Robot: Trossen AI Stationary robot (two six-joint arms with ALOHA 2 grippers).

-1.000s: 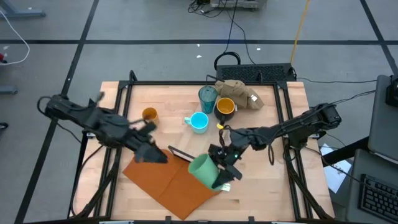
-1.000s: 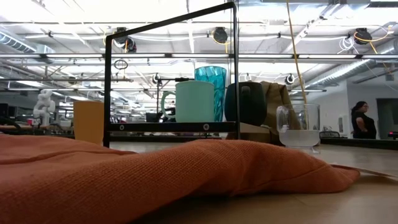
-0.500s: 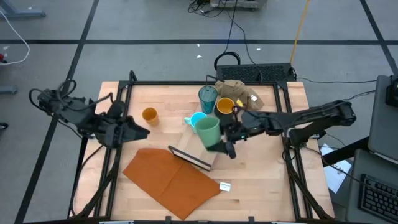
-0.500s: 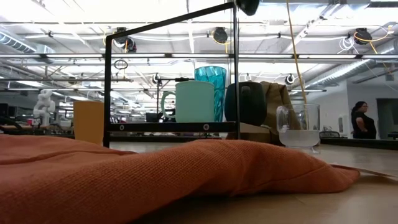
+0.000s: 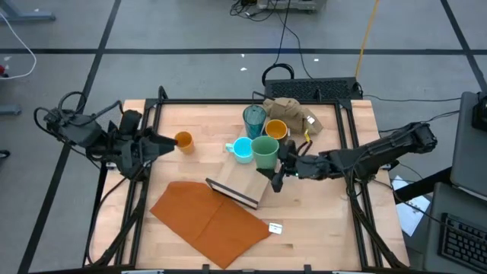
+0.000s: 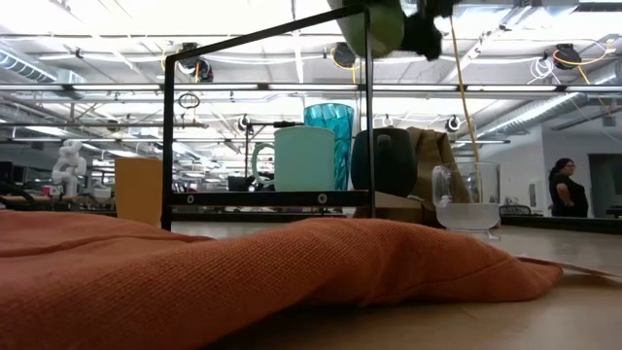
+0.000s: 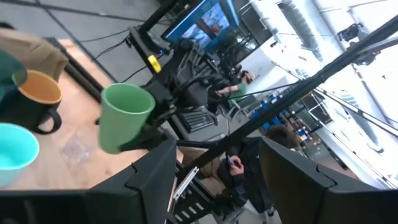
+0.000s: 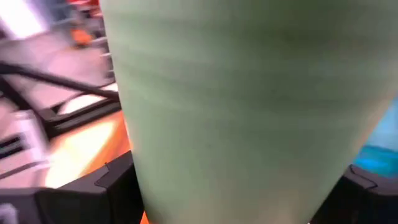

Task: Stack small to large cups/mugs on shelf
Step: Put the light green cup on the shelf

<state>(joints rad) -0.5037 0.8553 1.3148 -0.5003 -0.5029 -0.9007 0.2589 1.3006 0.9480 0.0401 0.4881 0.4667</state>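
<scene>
Orange-brown woven cloth (image 6: 243, 282) fills the near foreground of your low view and hides the bench top behind it; from above it lies flat by the bench's near edge, left of centre. Just beyond it, the long pale wooden shelf board with a dark strip on one short end (image 5: 242, 185) sits tilted near the bench's middle, its far end hidden under the cup and the gripper.

Your right gripper (image 5: 272, 166) is clamped on the pale green plastic cup (image 5: 265, 151), held upright above the shelf's far end. In its own wrist view the cup's wall fills nearly everything, so you see only the dark finger (image 8: 81, 186) tips and blurred surroundings at the edges. The low view cuts the cup off at the picture's top.

Touching or just beside the green cup stands the light blue mug (image 5: 243, 149); you cannot tell which. Behind them stand the dark mug with a yellow lining (image 5: 275, 131) and the tall teal ribbed tumbler (image 5: 254, 119), then the tan cloth lump (image 5: 291, 112) at the far edge. The clear glass (image 6: 466, 197) is plain only in the low view.

Your left gripper (image 5: 156, 143) hangs at the left edge, near the small orange cup (image 5: 183, 141); it is part open.
</scene>
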